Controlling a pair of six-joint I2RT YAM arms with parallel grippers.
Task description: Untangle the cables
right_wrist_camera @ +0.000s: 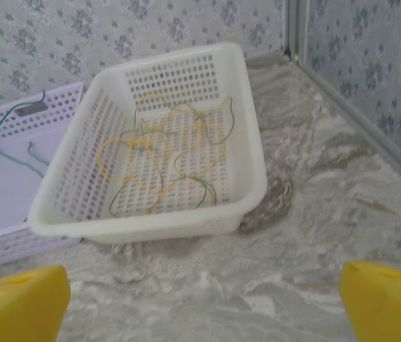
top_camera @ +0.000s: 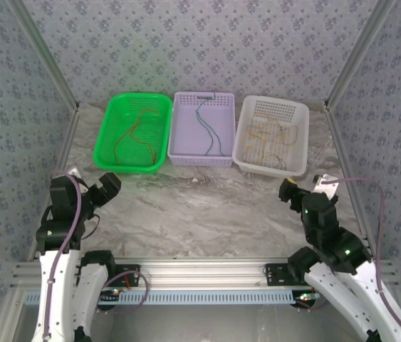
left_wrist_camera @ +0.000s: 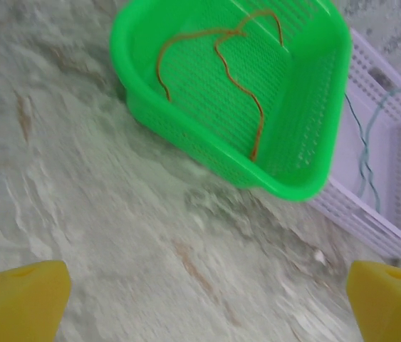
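Sitting side by side along the far wall of the marbled surface [top_camera: 207, 206], a green basket [top_camera: 130, 168], a lilac basket [top_camera: 200, 159] and a white basket [top_camera: 268, 165] are each holding cables. A red-orange cable [left_wrist_camera: 259, 117] is curling across the green one's floor, a teal cable [top_camera: 207, 127] is running down the lilac one, and yellow cables [right_wrist_camera: 159, 155] are lying looped together in the white one, their strand count hard to make out. The left end effector [left_wrist_camera: 201, 303] and right end effector [right_wrist_camera: 204, 299] are hovering spread wide, holding nothing, well apart from the baskets.
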